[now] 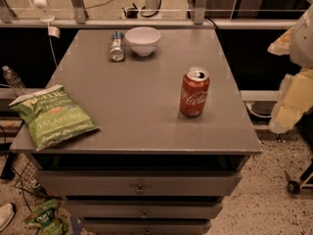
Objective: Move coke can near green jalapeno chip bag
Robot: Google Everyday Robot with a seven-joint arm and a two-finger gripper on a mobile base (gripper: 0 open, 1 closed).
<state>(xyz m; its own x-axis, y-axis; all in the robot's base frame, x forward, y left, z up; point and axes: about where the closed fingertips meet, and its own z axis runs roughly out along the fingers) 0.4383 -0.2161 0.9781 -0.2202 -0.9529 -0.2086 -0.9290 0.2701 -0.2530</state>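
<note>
The coke can (194, 93), red with white script and an opened silver top, stands upright on the right half of the grey table (132, 97). The green jalapeno chip bag (53, 115) lies flat at the table's front left corner, slightly over the left edge. The can and the bag are far apart. My gripper (289, 104) shows as a pale, yellowish shape at the right edge of the view, off the table's right side and apart from the can. It holds nothing that I can see.
A white bowl (143, 40) and a silver-and-blue can (117, 46) lying on its side sit at the table's back. Drawers (139, 185) run below the top. A small darker green bag (46, 218) lies on the floor at the front left, and a water bottle (12, 80) stands to the left.
</note>
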